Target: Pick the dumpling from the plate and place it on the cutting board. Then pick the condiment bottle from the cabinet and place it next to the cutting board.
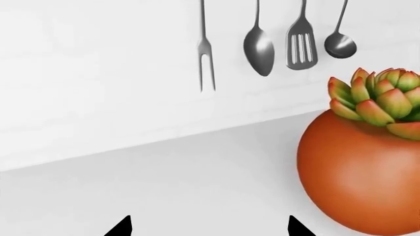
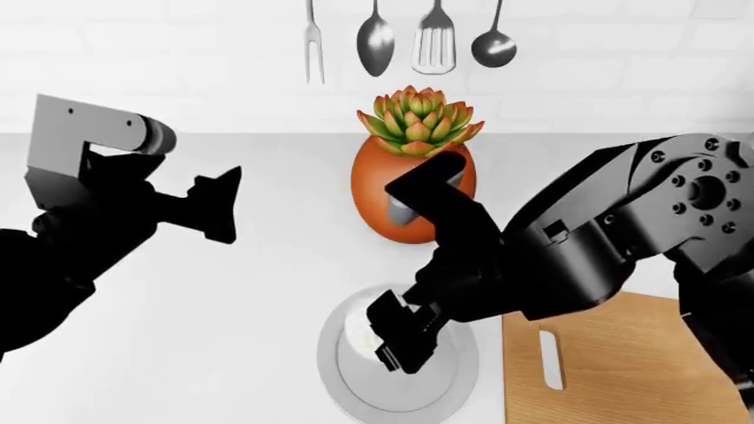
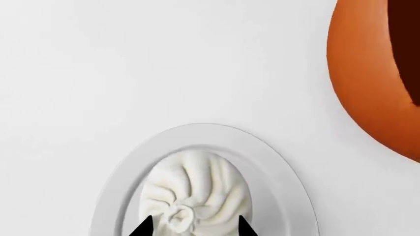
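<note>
The white pleated dumpling (image 3: 196, 194) lies in the middle of the light-grey plate (image 3: 125, 182). My right gripper (image 3: 192, 228) is down over it, one fingertip against each side of the dumpling, closed to its width. From the head camera the right gripper (image 2: 407, 343) covers most of the dumpling (image 2: 358, 334) on the plate (image 2: 335, 375). The light-wood cutting board (image 2: 624, 371) lies just right of the plate. My left gripper (image 1: 208, 228) is open and empty, held up at the left (image 2: 224, 205). The condiment bottle and the cabinet are out of view.
An orange egg-shaped pot with a succulent (image 2: 395, 190) stands on the white counter behind the plate, close to my right arm, and shows near both wrists (image 1: 354, 182) (image 3: 367, 73). A fork, spoon, spatula and ladle (image 2: 374, 40) hang on the white wall.
</note>
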Motion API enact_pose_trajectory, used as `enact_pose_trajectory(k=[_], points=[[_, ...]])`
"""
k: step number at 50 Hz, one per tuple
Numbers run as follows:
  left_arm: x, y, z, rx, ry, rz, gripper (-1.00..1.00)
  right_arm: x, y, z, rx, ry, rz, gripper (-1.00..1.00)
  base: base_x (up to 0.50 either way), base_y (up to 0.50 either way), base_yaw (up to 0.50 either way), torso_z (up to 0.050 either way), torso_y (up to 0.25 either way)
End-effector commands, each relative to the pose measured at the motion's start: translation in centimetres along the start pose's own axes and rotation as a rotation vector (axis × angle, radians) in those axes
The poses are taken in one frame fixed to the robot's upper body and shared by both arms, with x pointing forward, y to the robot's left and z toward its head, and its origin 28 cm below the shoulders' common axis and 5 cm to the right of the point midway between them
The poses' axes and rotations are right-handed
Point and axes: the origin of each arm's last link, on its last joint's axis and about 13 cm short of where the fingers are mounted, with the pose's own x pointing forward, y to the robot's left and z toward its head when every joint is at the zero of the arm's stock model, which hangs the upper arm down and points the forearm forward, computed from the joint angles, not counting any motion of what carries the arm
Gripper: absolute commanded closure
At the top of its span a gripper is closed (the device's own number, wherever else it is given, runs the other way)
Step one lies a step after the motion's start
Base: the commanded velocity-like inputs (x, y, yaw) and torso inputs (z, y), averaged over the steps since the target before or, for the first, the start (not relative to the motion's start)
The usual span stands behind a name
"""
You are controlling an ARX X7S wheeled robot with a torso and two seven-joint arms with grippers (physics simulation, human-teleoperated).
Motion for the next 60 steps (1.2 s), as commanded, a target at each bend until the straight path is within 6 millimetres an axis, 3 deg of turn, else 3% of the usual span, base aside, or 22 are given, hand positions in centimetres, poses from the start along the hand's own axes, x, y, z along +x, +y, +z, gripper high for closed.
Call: enact_pose_trajectory(k=[1, 14, 38, 60], points=[[-0.3, -0.2, 0.5, 0.000, -0.014, -0.001, -1.00, -2.6, 0.7, 0.8, -0.035, -0.048, -0.033, 1.00, 0.00, 0.00, 0.00, 0.009, 0.000], [-0.6, -0.5, 1.3, 0.007, -0.032, 0.001, -1.00, -5.0, 1.1, -1.2, 0.016, -0.079, -0.089, 1.00, 0.00, 0.00, 0.00, 0.009, 0.000], [0.6, -1.6, 0.9, -0.015, -0.036, -0.028, -1.00, -8.5, 0.8, -7.6, 0.227, -0.101, -0.248, 1.00, 0.00, 0.00, 0.00, 0.009, 0.000], [0.4, -1.5, 0.8, -0.022, -0.036, -0.024, -1.00, -10.9, -1.1, -9.9, 0.338, -0.072, -0.452, 1.00, 0.00, 0.00, 0.00, 0.008, 0.000]])
